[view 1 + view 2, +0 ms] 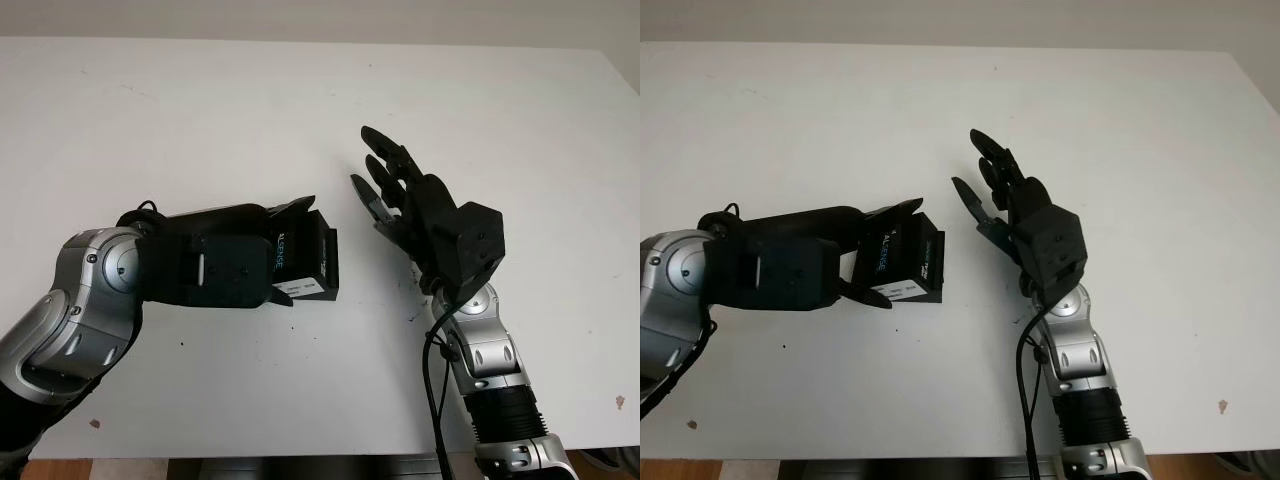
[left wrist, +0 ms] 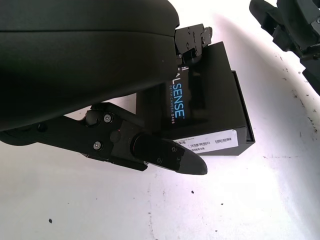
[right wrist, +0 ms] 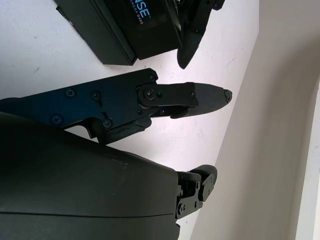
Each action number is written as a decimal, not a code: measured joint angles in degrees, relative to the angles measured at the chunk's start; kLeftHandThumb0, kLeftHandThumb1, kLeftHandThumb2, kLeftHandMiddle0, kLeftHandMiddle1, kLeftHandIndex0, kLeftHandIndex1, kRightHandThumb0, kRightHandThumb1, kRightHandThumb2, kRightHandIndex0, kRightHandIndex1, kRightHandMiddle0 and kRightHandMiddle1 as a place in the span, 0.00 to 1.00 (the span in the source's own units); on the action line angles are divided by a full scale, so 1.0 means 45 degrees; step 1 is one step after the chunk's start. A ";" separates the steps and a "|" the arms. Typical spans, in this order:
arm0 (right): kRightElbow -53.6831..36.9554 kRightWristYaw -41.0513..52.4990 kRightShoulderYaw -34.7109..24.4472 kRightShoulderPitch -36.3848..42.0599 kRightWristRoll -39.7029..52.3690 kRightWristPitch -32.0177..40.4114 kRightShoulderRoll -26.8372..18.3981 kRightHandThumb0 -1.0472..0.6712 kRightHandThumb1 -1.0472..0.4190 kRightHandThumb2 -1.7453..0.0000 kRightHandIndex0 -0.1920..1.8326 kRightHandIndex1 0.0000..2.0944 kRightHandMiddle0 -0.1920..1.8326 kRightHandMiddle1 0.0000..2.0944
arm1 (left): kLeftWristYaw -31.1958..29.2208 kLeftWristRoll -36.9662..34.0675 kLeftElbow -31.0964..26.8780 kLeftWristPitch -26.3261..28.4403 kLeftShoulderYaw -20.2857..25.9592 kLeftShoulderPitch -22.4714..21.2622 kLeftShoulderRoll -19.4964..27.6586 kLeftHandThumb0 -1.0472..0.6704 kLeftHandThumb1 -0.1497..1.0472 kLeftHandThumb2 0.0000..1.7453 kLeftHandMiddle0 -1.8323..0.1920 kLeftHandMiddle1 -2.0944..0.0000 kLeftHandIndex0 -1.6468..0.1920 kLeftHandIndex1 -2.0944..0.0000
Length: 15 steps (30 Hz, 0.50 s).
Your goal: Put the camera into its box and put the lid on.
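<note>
I think I am in a lab or a test room, not a home. Before me stands a plain white counter [image 1: 200, 110] with small dark marks and scuffs on its surface. Behind it I see a bare pale wall [image 3: 280, 100]. On the counter lies only a black product box [image 1: 305, 262] with a printed label.

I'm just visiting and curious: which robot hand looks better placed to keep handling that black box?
Probably the left robot hand: its fingers already close around the black box on the table. The right robot hand is open, raised beside the box and not touching it.
</note>
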 measured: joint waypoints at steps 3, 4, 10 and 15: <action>0.0000 0.0001 0.0001 0.0000 0.0002 0.0001 0.0000 0.22 0.00 0.82 0.18 0.03 0.14 0.16 | -0.0024 -0.0024 0.0000 0.0084 0.0037 0.0018 -0.0121 0.36 1.00 0.04 0.96 0.97 1.00 1.00; -0.0001 0.0001 0.0001 0.0000 0.0003 0.0003 0.0000 0.22 0.00 0.82 0.18 0.03 0.14 0.16 | -0.0038 -0.0033 0.0001 0.0110 0.0041 0.0018 -0.0170 0.36 1.00 0.05 0.96 0.97 1.00 1.00; 0.0000 -0.0003 0.0005 0.0000 0.0005 -0.0002 0.0003 0.22 0.00 0.82 0.18 0.03 0.15 0.16 | 0.0190 0.0327 0.0021 -0.0718 0.0125 0.0062 -0.0221 0.31 1.00 0.09 0.99 0.98 0.99 0.99; 0.0000 -0.0003 0.0008 0.0001 0.0012 -0.0001 0.0009 0.22 0.00 0.82 0.18 0.03 0.15 0.16 | 0.0703 0.1882 0.0158 -0.3399 0.0047 0.0238 0.0252 0.25 1.00 0.19 1.00 1.00 0.99 0.99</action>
